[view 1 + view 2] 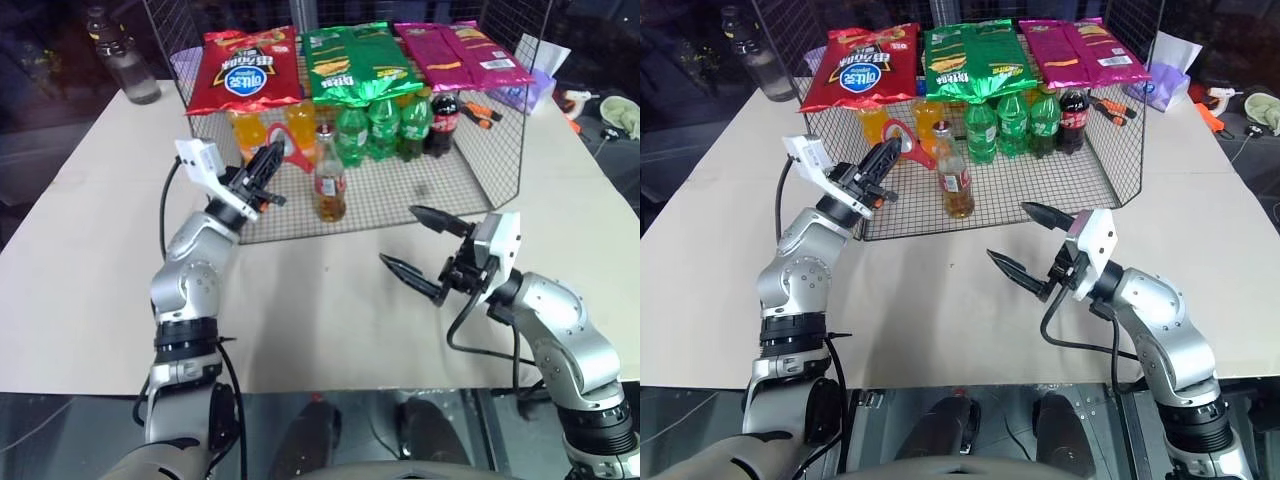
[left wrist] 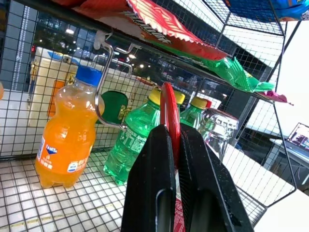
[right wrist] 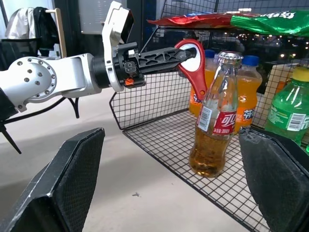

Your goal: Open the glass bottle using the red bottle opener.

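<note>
Right tool (image 1: 413, 243) spread, empty; left tool (image 3: 179, 53) pinching red bottle opener (image 3: 193, 65), handle hidden.

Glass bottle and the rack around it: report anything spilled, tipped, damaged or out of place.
Nothing stands out. The glass bottle stands upright on the wire rack, still capped, no spill. The soda bottles behind stand upright. The left gripper is shut on the red bottle opener beside the neck; the right gripper is open.

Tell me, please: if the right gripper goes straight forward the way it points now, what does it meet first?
Most likely the glass bottle: it stands between the open fingers of the right gripper, ahead on the wire rack. Depth is unclear.
</note>
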